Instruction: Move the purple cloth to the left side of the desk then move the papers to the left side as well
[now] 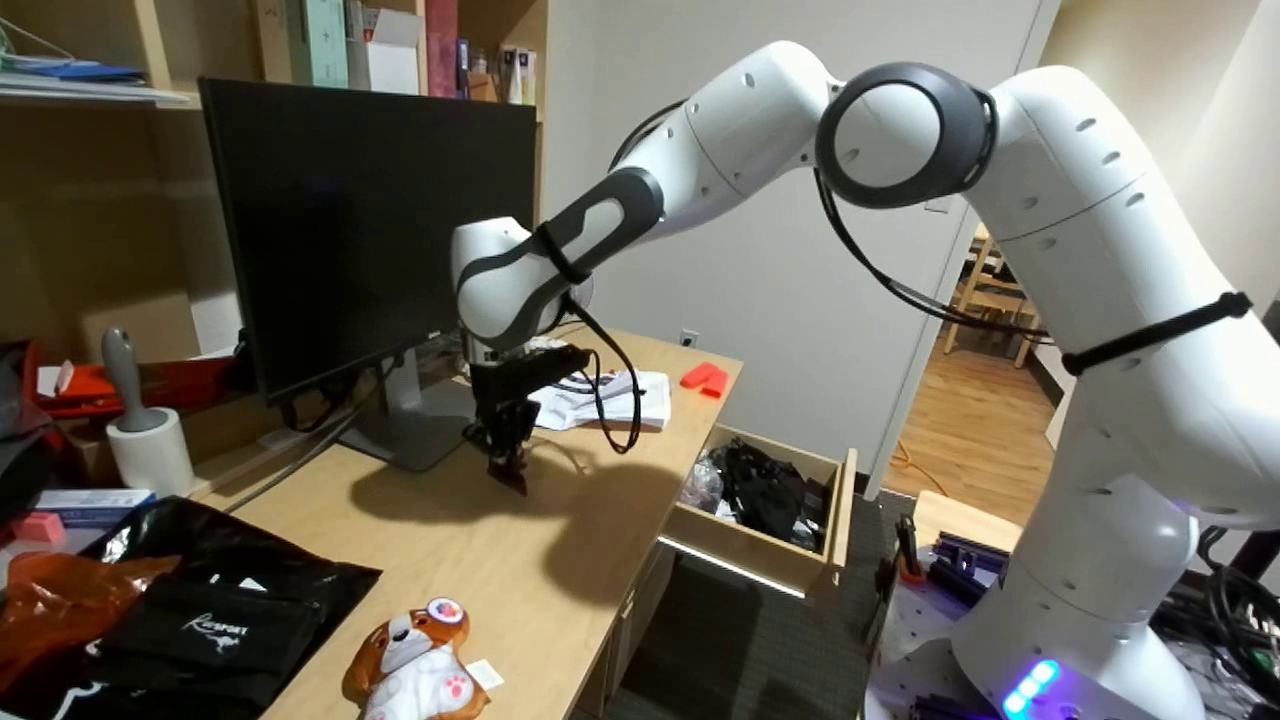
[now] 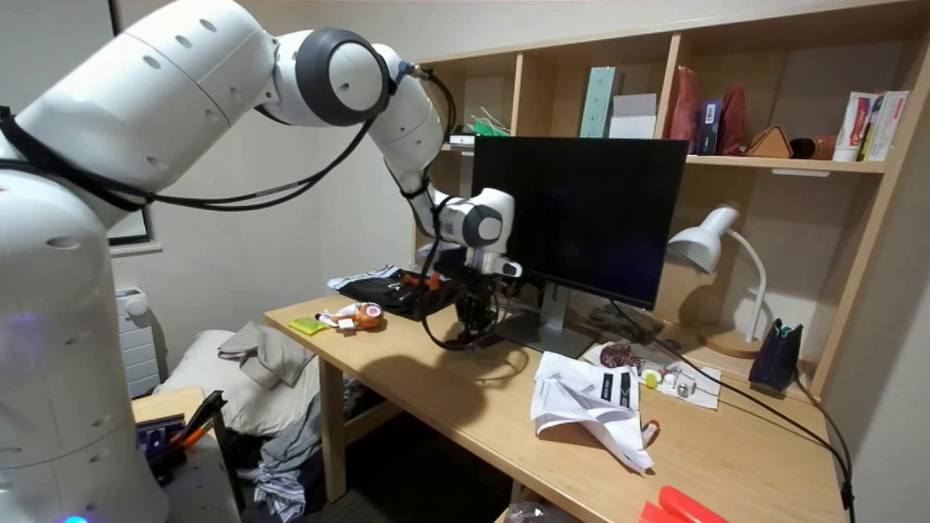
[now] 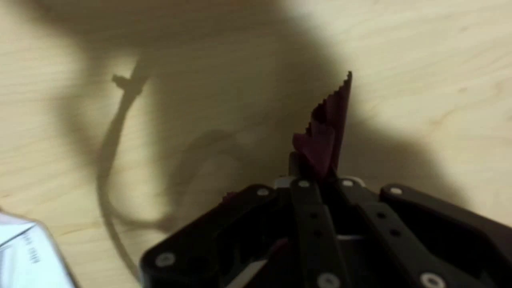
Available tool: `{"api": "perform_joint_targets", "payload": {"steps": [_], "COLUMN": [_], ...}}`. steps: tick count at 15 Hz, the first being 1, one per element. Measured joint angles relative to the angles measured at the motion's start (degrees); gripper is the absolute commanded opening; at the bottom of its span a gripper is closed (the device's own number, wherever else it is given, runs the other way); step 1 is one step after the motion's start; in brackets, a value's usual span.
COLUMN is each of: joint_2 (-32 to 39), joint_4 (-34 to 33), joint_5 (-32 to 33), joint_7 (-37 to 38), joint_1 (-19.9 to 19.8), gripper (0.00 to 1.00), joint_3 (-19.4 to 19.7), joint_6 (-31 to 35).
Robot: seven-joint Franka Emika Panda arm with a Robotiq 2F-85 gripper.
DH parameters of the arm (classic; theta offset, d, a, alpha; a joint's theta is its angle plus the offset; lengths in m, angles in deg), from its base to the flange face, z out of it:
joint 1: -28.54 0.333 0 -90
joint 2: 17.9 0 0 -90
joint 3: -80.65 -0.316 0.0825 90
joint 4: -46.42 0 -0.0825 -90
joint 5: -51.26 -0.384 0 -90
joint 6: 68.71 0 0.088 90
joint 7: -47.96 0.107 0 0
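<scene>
The end effector (image 3: 321, 179) pinches the cloth (image 3: 326, 132), its folded tip poking out ahead; whether that tip touches the surface (image 1: 470, 565) below I cannot tell. The step seems to be the carry left, toward the dog (image 1: 420, 665). Lift slightly first so nothing drags, swing clear of the monitor stand (image 2: 546, 333) close beside, and let go low, short of the dog, leaving room for the papers (image 2: 588, 407), which lie right of the end effector.
</scene>
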Motion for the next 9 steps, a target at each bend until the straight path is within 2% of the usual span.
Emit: {"api": "perform_joint_targets", "payload": {"steps": [5,9], "joint_2": [-5.11,-10.06], "joint_4": [11.31,20.09], "joint_5": [3.39,4.83], "joint_7": [-1.99,-3.37], "joint_1": [7.13,11.52], "gripper": [0.07,0.07], "joint_3": [-3.98,-8.30], "joint_6": [4.38,10.57]}}
